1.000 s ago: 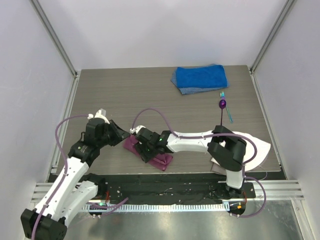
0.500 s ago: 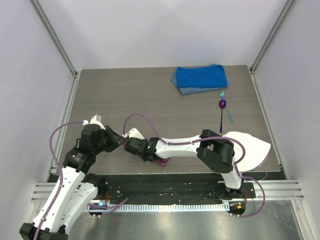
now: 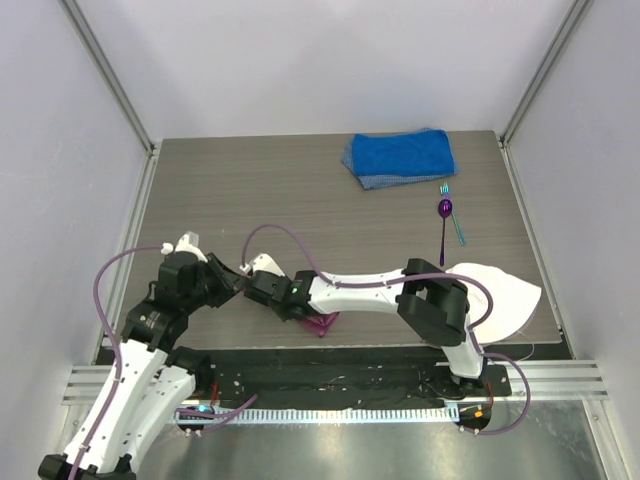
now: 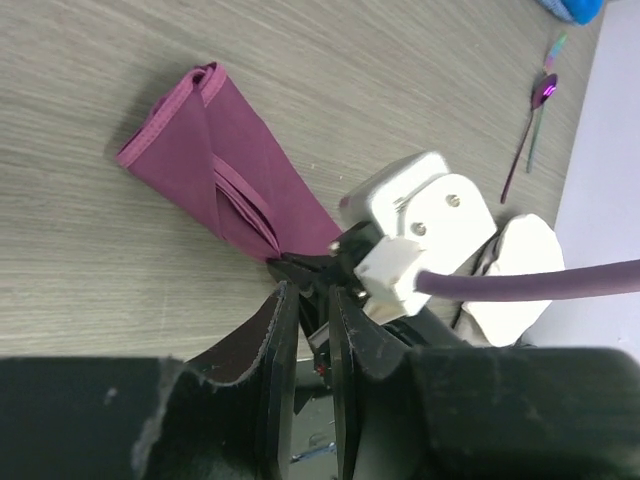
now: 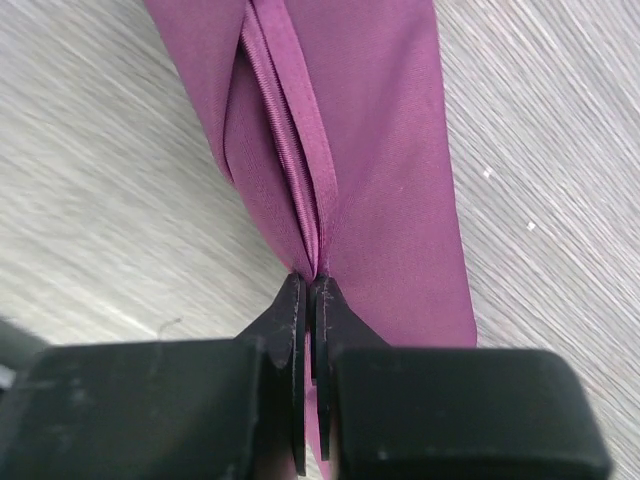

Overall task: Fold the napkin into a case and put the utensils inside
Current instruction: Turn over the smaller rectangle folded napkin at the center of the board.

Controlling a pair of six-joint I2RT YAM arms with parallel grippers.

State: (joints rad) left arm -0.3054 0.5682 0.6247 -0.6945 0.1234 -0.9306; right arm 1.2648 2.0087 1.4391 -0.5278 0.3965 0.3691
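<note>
- The napkin point(image 4: 220, 170), folded into a narrow magenta strip, lies on the wood-grain table point(image 3: 250, 190) near its front edge.
- We see the right gripper point(image 5: 310, 285) pinched tight on the strip's layered fold.
- The left gripper point(image 4: 308, 300) sits just beside it, fingers nearly together; it holds no cloth.
- A blue towel point(image 3: 400, 155) lies at the far edge.
- The spoon point(image 3: 445, 208) and fork point(image 3: 458, 230) lie side by side, well apart from the napkin.
</note>
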